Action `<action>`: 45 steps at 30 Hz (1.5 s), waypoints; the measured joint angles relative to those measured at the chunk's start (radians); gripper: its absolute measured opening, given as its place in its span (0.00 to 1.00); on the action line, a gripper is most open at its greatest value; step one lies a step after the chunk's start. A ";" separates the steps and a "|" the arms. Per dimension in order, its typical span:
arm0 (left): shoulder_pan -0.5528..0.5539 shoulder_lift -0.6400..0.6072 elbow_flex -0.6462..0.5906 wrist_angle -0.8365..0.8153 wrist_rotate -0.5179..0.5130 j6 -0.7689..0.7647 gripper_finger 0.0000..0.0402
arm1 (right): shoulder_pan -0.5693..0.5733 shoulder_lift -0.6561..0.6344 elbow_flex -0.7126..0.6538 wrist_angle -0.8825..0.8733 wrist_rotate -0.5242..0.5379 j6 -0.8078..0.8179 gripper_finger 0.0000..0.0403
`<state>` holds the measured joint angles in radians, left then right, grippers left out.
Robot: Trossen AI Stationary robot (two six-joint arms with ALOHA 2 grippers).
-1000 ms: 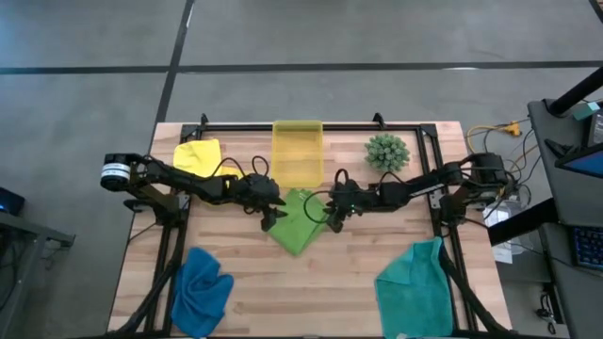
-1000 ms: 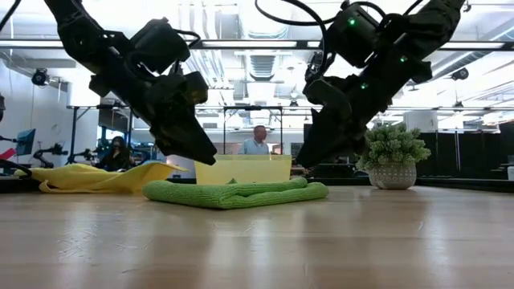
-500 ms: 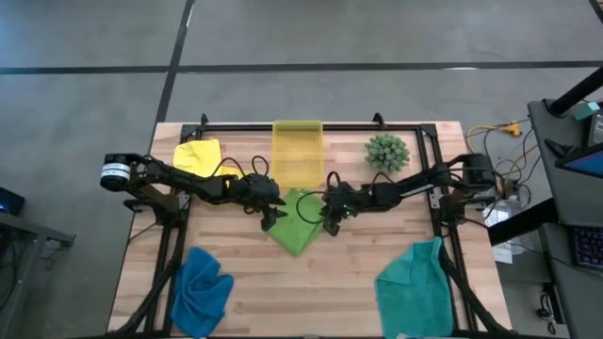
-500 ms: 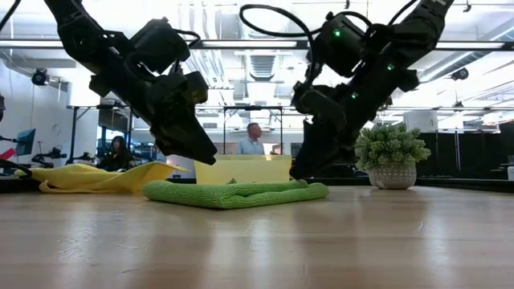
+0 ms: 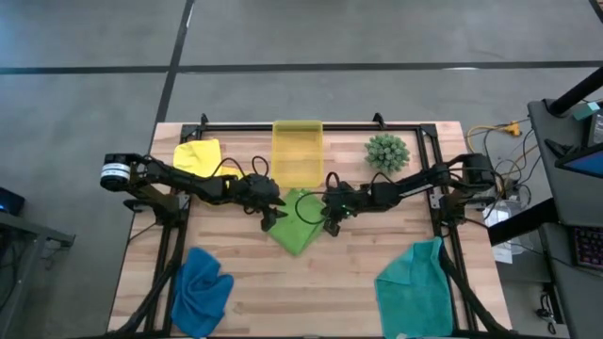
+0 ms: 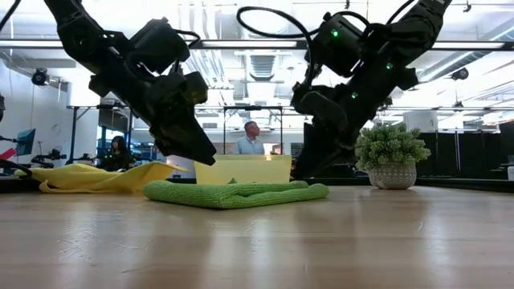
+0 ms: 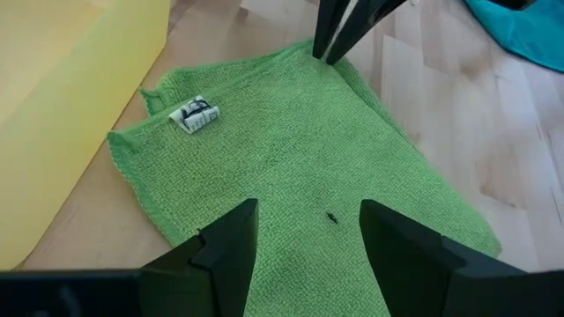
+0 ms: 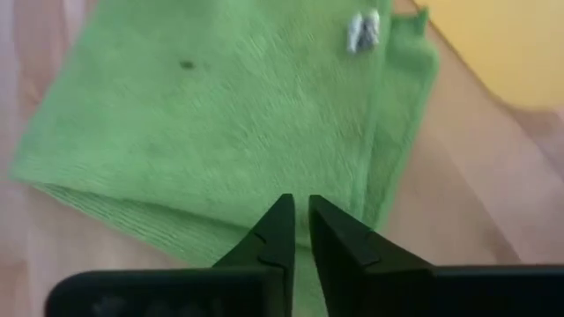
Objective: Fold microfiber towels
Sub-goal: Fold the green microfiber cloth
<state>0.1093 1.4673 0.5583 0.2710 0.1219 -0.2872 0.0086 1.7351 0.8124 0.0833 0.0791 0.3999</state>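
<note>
The wooden table [image 5: 358, 273] carries four cloths, and the lime green towel [image 5: 300, 221] is the one in hand: it lies folded just in front of the yellow bin [image 5: 298, 151], its long axis running diagonally away from the bin toward the table's middle. A small white tag [image 7: 196, 115] shows on the towel near the corner closest to the bin.

Both arms flank this towel. The right gripper [image 5: 329, 217] stands at the towel's right edge, low over the layered border, and looks the nearer of the two to the cloth. Its fingers [image 8: 275, 239] are drawn almost together with only a thin slit between them; whether they pinch any fabric cannot be told. The left gripper [image 5: 269, 213] hangs above the towel's left edge, clear of it, its fingers [image 7: 231, 238] spread apart and holding nothing.

The next move likely depends on the right gripper taking that edge and carrying it across the towel toward the left gripper.
</note>
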 joint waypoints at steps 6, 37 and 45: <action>-0.002 0.000 0.000 0.000 0.002 -0.022 0.47 | 0.000 0.000 -0.001 0.022 0.040 -0.056 0.23; -0.005 0.000 0.000 0.001 0.002 -0.022 0.47 | -0.016 0.003 -0.012 -0.048 0.002 -0.071 0.15; -0.005 0.000 0.000 0.001 0.000 -0.021 0.47 | -0.016 0.003 -0.012 -0.049 -0.008 -0.063 0.02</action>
<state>0.1047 1.4673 0.5583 0.2722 0.1223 -0.3086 -0.0071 1.7378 0.8005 0.0341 0.0711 0.3366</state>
